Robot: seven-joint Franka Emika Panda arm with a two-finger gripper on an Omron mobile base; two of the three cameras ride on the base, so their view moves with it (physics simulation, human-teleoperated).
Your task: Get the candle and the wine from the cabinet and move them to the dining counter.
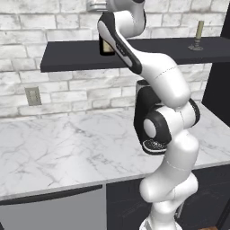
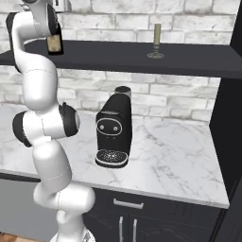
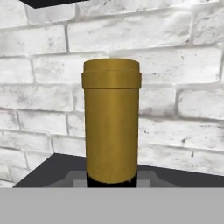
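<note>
The white arm rose from its base at the near edge of the table, its dark-jointed elbow bulging over the table's front part. From there the forearm reached up and back toward the left part of the cabinet shelf, the wrist bending at shelf height. The end effector [image 3: 111, 177] sat closed on the wine [image 3: 111, 120], clamped low on the bottle's gold-foil neck, which stood upright straight ahead of the hand camera. In both base views the arm's own upper links hid the fingers, so their contact could not be seen there.
</note>
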